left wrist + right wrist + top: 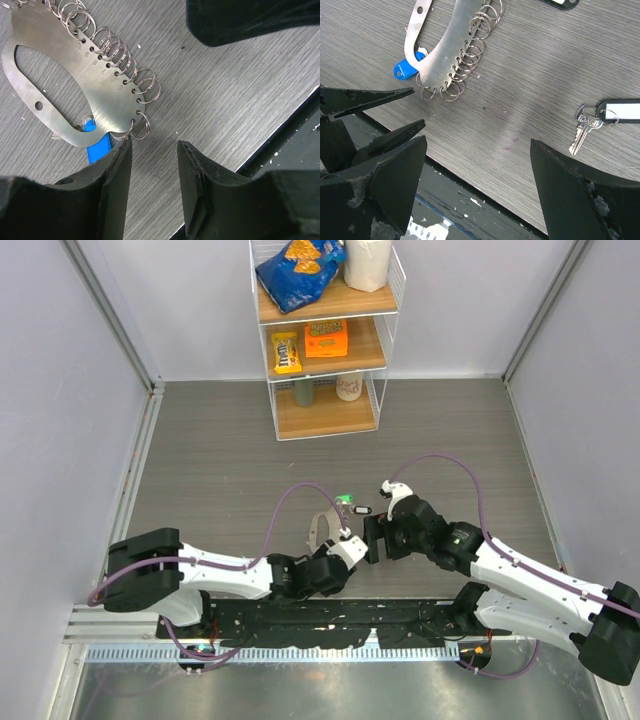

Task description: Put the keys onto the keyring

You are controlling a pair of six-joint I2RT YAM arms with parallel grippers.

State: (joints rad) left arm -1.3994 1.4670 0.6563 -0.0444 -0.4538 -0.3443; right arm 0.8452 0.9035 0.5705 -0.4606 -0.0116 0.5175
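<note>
The keyring (107, 107) is a flat grey metal loop with several small split rings along one edge. It lies on the table over a blue tag (97, 145), and also shows in the right wrist view (445, 50) and the top view (320, 528). My left gripper (154, 150) is open and empty, its left fingertip (125, 150) right beside the end ring. One silver key (581, 131) on a black-rimmed tag (622, 111) lies to the right. A second black tag (560, 3) is cut off at the top. My right gripper (479, 145) is wide open and empty over the table's near edge.
A small green tag (345, 499) lies beyond the grippers. A wire shelf (325, 340) with snacks stands at the back. A black rail (330, 615) runs along the near table edge. Grey walls close both sides. The two grippers (362, 540) are almost touching.
</note>
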